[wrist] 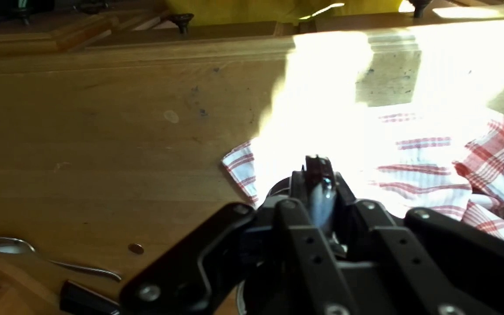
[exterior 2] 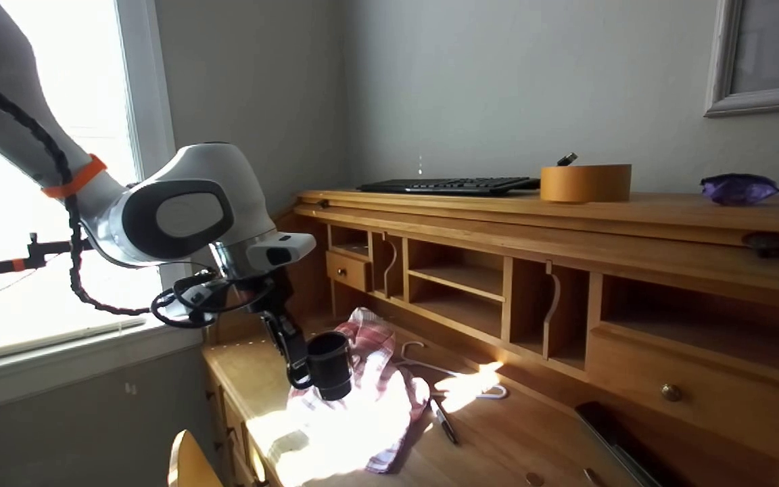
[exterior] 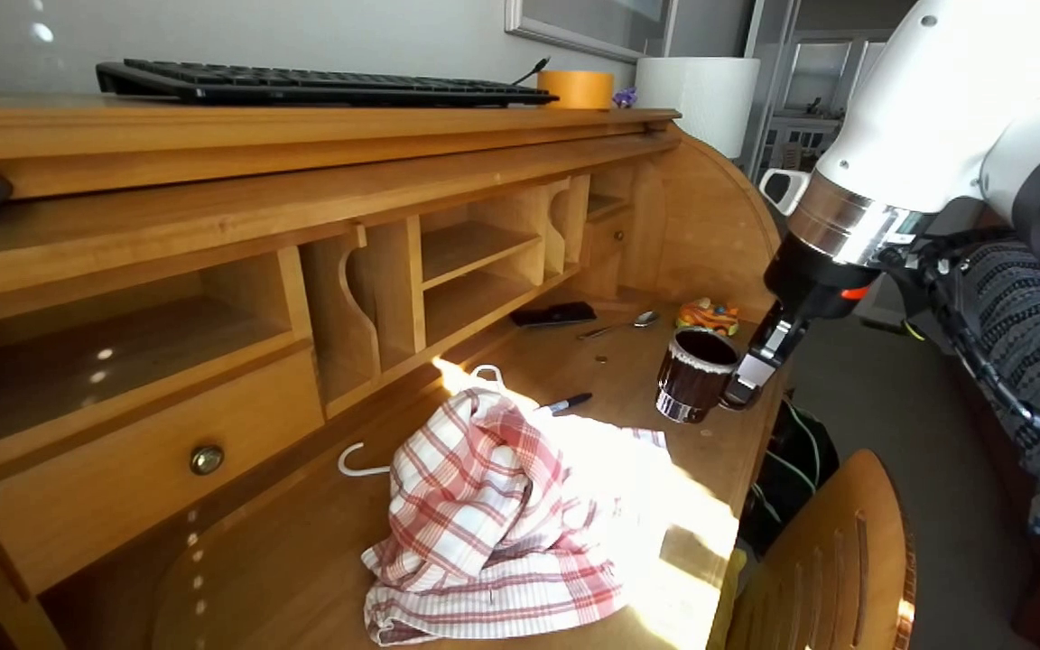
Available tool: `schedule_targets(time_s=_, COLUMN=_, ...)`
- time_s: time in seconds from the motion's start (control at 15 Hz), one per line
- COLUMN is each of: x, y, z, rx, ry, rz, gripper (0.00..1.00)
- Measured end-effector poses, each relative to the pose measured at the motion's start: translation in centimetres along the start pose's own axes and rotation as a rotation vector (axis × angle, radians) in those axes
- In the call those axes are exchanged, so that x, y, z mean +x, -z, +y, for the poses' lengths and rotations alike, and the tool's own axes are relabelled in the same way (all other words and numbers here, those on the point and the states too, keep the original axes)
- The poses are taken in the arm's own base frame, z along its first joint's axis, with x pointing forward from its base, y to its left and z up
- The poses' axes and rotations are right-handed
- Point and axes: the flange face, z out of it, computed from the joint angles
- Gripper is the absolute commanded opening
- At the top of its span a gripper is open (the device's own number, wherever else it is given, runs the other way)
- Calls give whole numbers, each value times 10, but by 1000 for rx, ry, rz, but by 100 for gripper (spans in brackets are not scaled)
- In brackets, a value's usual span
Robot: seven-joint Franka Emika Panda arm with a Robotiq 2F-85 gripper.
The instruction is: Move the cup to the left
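Observation:
The cup is a dark brown-black mug with a lighter rim. It is upright or nearly so in an exterior view, and it also shows in an exterior view in front of the checked cloth. My gripper is shut on the cup's handle, fingers pointing down. The cup seems to hang above the desk. In the wrist view the handle stands between the fingertips, and most of the cup body is hidden under the gripper.
The red-and-white checked cloth lies crumpled on the desk. A pen, a white hanger, a spoon, a dark phone and an orange object lie there too. Cubbyholes line the back; a chair stands in front.

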Motion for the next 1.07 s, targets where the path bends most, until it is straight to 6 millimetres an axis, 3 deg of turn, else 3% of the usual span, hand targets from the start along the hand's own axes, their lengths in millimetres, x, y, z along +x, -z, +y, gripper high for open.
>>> schedule_targets(time_s=0.13, x=-1, y=0, z=-7, rx=5, ry=11, rz=-1, gripper=4)
schedule_targets(time_s=0.53, x=-15, y=10, z=-87, rx=59, ry=129, rz=-5, gripper=4)
schedule_targets(time_s=1.07, x=-38, y=-2, z=-160, rx=149, ry=280, rz=-63, gripper=4)
